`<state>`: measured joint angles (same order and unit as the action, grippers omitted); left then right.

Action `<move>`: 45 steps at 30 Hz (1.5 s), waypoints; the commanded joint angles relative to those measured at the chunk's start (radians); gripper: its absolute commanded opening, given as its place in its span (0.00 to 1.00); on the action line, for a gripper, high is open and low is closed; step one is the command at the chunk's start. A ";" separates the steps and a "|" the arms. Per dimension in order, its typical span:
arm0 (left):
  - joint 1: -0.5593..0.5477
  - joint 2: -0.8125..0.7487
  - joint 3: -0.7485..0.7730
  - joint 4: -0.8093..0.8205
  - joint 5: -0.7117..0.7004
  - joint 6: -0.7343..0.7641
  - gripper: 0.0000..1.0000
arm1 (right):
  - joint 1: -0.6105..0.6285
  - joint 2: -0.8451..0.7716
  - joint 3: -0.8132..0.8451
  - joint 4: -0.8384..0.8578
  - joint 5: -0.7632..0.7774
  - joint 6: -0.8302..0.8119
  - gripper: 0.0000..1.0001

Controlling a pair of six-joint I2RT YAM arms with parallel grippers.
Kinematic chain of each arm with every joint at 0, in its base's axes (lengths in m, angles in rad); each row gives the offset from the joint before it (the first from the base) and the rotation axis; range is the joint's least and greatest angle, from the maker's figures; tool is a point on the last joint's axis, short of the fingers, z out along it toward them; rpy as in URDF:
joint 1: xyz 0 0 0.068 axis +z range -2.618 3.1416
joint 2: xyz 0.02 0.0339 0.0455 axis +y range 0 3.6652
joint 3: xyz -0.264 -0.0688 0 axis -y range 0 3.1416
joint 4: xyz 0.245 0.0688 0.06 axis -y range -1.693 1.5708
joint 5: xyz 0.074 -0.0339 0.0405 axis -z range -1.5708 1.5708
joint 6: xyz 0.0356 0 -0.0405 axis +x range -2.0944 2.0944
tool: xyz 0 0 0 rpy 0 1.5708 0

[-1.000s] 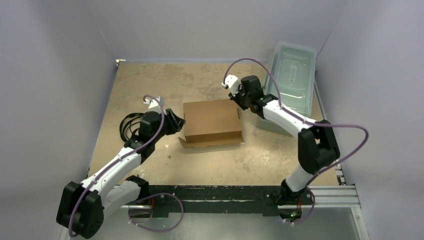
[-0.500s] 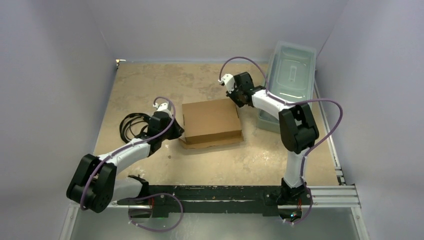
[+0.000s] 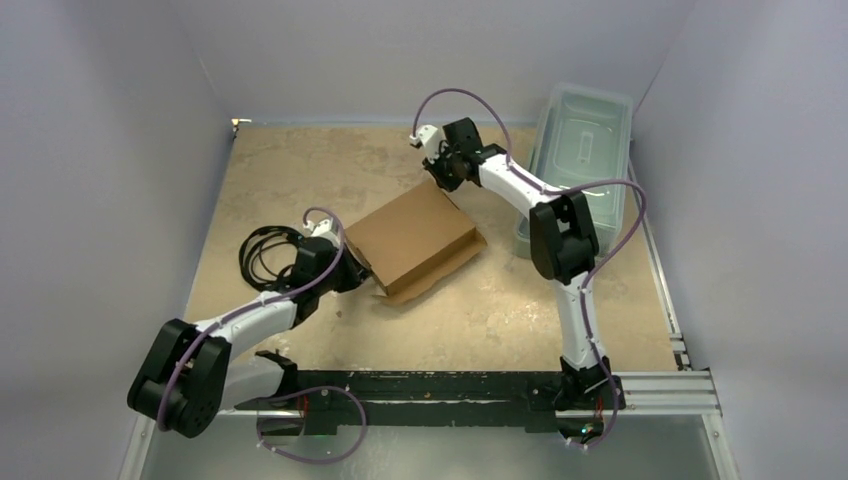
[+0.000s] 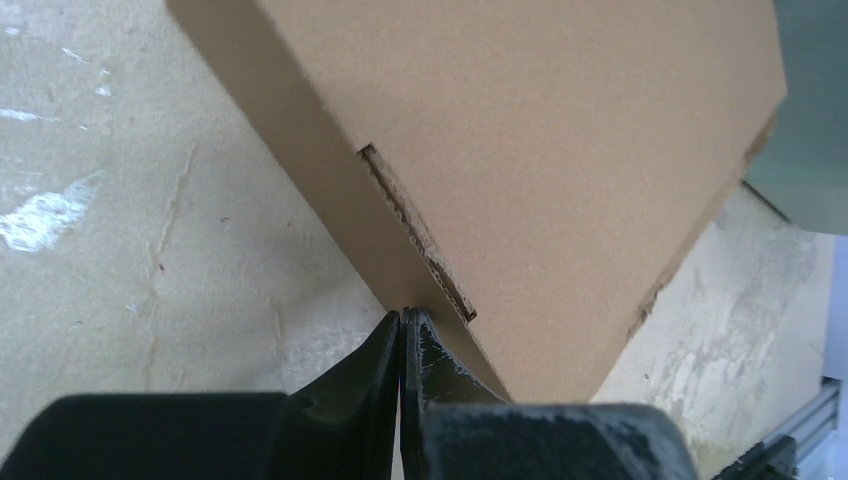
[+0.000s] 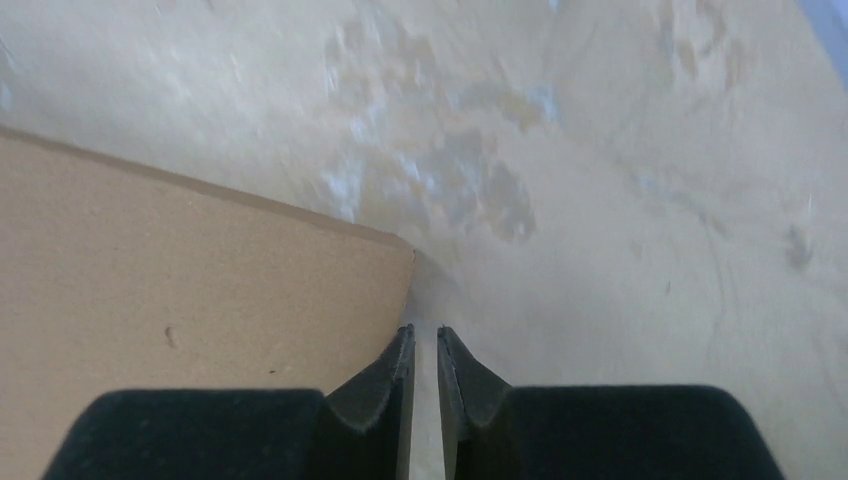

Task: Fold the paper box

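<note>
The paper box (image 3: 415, 238) is a brown cardboard box lying closed and flat on the table, turned at an angle, with a front flap edge sticking out at its near right. My left gripper (image 3: 352, 268) is shut and empty, its tips (image 4: 403, 316) against the box's low side wall (image 4: 330, 200), beside a cut slot. My right gripper (image 3: 438, 180) is at the box's far corner. In the right wrist view its fingers (image 5: 421, 332) are shut to a thin slit with nothing between them, just beside the box corner (image 5: 200, 300).
A clear plastic lidded bin (image 3: 580, 150) stands at the back right, close to the box's right side; its edge shows in the left wrist view (image 4: 812, 120). A coil of black cable (image 3: 262, 250) lies left of the left gripper. Grey walls enclose the table.
The box has turned counterclockwise from square to diagonal. My right gripper moved left and farther back with the box's far corner. My left gripper moved in against the box's near-left side.
</note>
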<state>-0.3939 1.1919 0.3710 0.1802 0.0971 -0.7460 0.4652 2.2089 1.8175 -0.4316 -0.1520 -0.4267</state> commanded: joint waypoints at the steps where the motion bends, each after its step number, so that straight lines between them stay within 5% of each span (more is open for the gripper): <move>1: -0.003 -0.043 -0.022 0.093 0.059 -0.067 0.02 | 0.045 0.044 0.165 -0.055 -0.063 0.038 0.18; 5: -0.003 -0.121 -0.010 0.006 0.051 -0.056 0.02 | 0.052 -0.009 0.184 -0.029 0.098 0.042 0.23; 10: -0.002 -0.333 0.042 -0.231 -0.021 -0.030 0.05 | 0.051 -0.282 -0.026 0.085 0.195 -0.035 0.35; 13: -0.001 -0.409 0.110 -0.309 -0.072 0.003 0.14 | 0.052 -0.467 -0.156 0.031 0.008 -0.117 0.47; 17: 0.019 -0.321 0.250 -0.318 -0.094 0.096 0.46 | 0.051 -0.720 -0.391 -0.086 -0.436 -0.274 0.96; 20: 0.086 -0.171 0.358 -0.288 -0.038 0.166 0.61 | 0.052 -0.875 -0.614 -0.031 -0.646 -0.293 0.99; 24: 0.220 0.044 0.475 -0.248 0.126 0.241 0.66 | 0.048 -1.008 -0.817 0.102 -0.581 -0.248 0.99; 27: 0.254 0.161 0.550 -0.254 0.167 0.317 0.67 | 0.021 -1.019 -0.872 0.178 -0.494 -0.165 0.88; 31: 0.265 0.286 0.603 -0.224 0.216 0.366 0.67 | 0.017 -0.941 -0.880 0.236 -0.360 -0.121 0.46; 34: 0.278 0.368 0.623 -0.196 0.258 0.366 0.67 | 0.021 -0.843 -0.839 0.242 -0.292 -0.088 0.29; 45: 0.323 0.479 0.588 -0.069 0.370 0.273 0.66 | 0.049 -0.590 -0.705 0.218 -0.172 -0.049 0.16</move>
<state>-0.0795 1.6718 0.9703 -0.0074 0.3717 -0.4309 0.5064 1.5780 1.0191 -0.2287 -0.3878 -0.5060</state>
